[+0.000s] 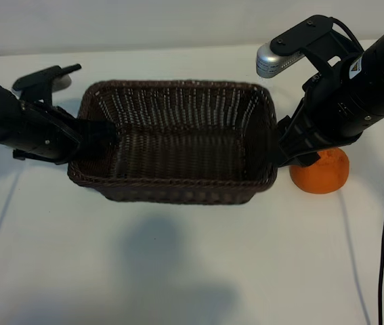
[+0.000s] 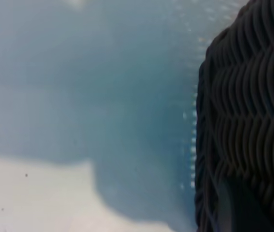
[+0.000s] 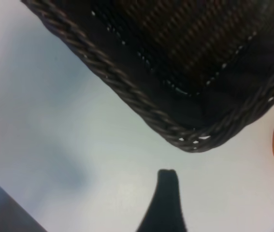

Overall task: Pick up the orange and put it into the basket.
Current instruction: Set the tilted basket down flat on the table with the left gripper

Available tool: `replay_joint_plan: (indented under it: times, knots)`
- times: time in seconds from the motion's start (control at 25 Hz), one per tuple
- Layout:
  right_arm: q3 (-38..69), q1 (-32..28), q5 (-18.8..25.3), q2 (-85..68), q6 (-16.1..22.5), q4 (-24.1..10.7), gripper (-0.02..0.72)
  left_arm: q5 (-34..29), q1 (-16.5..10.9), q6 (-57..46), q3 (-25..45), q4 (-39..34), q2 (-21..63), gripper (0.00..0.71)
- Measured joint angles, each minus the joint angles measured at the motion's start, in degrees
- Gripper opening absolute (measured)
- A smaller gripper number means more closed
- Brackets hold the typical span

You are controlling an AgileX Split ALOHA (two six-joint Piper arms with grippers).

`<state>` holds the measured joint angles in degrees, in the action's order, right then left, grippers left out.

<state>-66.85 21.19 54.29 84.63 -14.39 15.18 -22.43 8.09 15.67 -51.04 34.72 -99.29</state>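
Orange [image 1: 322,172] sat lower right, beside basket [image 1: 178,193]. Firm, round, likely to roll: best pinched across its middle. Right gripper [image 1: 293,159] hung spread; left gripper [image 1: 107,132] pinched basket's left rim.

Open above the basket [image 1: 171,177], nothing inside. At its three o'clock side, right gripper [image 1: 288,157] crowding the orange [image 1: 322,170]; at nine o'clock, left gripper [image 1: 103,132] against the rim.

Rectangular dark brown woven wicker basket [image 1: 175,145] mid-table [image 1: 178,271]; small round bright-orange fruit [image 1: 322,172] just right, outside.
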Motion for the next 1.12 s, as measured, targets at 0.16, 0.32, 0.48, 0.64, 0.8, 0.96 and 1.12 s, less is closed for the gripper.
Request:
replay_joint_plan:
  times: [0.16,0.32,0.48,0.64,0.8,0.96,1.12]
  knots:
    - [0.0,0.0,0.0,0.0,0.0,0.0,0.594,0.1,0.0,0.0,0.0,-0.2,-0.4,0.151]
    - [0.0,0.0,0.0,0.0,0.0,0.0,0.594,0.4,0.0,0.1,0.0,-0.9,-0.4,0.151]
    - [0.0,0.0,0.0,0.0,0.0,0.0,0.594,0.7,0.0,0.0,0.0,-1.2,-0.4,0.151]
    - [0.0,0.0,0.0,0.0,0.0,0.0,0.594,0.9,0.0,-0.3,0.0,-1.2,-0.6,0.151]
    - [0.0,0.0,0.0,0.0,0.0,0.0,0.594,0.7,0.0,-0.8,-0.1,-0.9,-2.2,0.151]
    - [0.0,0.0,0.0,0.0,0.0,0.0,0.594,0.7,0.0,-0.9,-0.1,-0.6,-2.2,0.151]
    - [0.0,0.0,0.0,0.0,0.0,0.0,0.594,0.4,0.0,-1.7,-0.2,-0.6,-2.2,0.151]
